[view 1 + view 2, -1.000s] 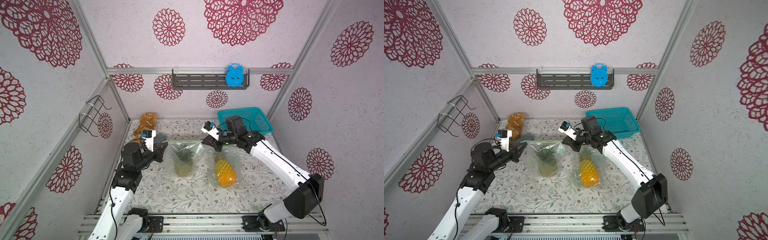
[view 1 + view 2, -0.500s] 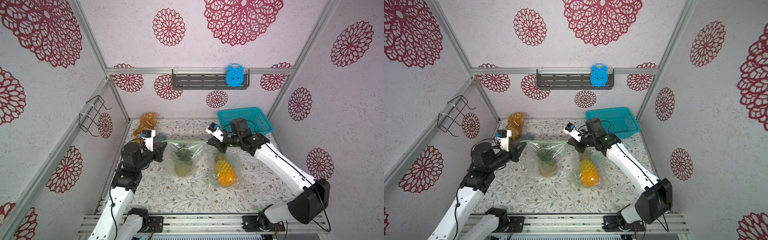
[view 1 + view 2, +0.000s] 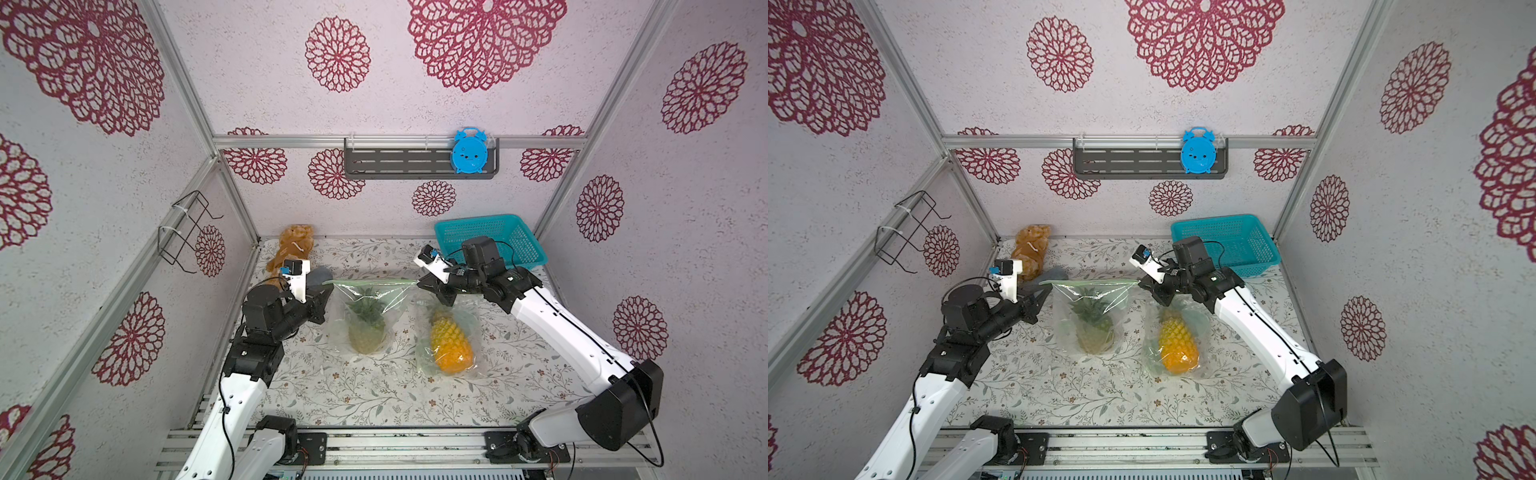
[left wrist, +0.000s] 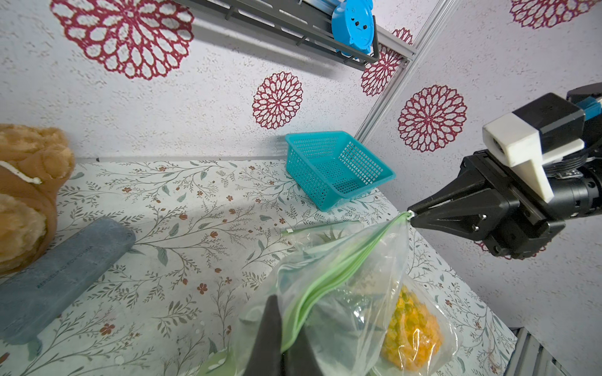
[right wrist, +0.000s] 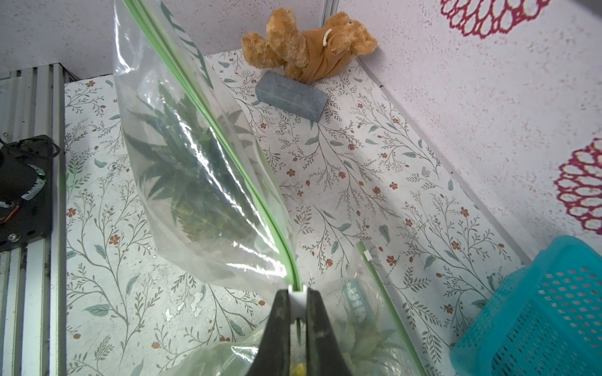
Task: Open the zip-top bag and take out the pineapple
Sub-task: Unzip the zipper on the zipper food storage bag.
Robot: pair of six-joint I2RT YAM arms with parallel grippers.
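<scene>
change over the last second: the right gripper [image 3: 419, 285] has drawn slightly farther from the left-arm corner of the held zip-top bag [image 3: 388, 324], mostly in the first half second. since then it has hardly moved. the left gripper [image 3: 327, 290] has not shifted. the zip strip [image 3: 370, 282] now runs straight and taut between the two claws. the bag hangs below it, and its bottom looks to rest on the table [image 3: 374, 399].

claws: the left gripper is clamped on the bag's top corner, pinching the green strip in the left wrist view. the right gripper is closed on the white slider [image 5: 298, 298], at the bag's opposite top corner, at the very end of the strip.

reading: the slider seems to have run the full length, so the opening stroke is probably finished. in the left wrist view the green lips show as several separate lines, which hints they are parted. pulled taut, they lie close together, so i cannot confirm an open mouth. extraction has not started.

containers:
- held bag: one greenish pineapple [image 3: 365, 332], crown up toward the strip, fully inside.
- second bag [image 3: 471, 322]: flat on the table just beside the held bag, on the right arm's side. it holds a yellow pineapple [image 3: 451, 347], and no claw is on it.
- teal basket [image 3: 490, 222]: beyond the held bag toward the back wall, on that same side. nothing is seen in it.

next, as i judge: slacken the strip so the lips part. one claw keeps the bag and the other goes in for the crown.
</scene>
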